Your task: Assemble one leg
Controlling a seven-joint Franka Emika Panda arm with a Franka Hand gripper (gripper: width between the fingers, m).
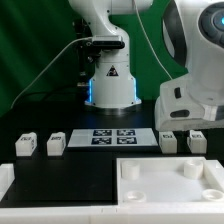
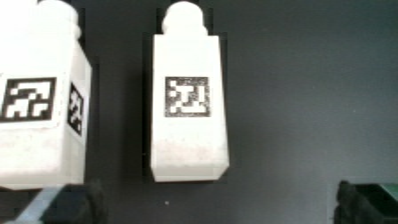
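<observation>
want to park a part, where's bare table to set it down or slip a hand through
Bare table lies between the legs at the exterior view's left, the marker board and the tabletop. Crowded: the legs at its right sit close together under the open gripper.

The exterior view sits in front of the bench [image 1: 90,153], a bit above it and well back, and looks across it at the robot base [image 1: 110,85]. The wrist view looks down at a slant from very close, so one leg [image 2: 191,100] and part of a second leg [image 2: 39,100] nearly fill it. Both views share the dark bench and small white legs.
</observation>
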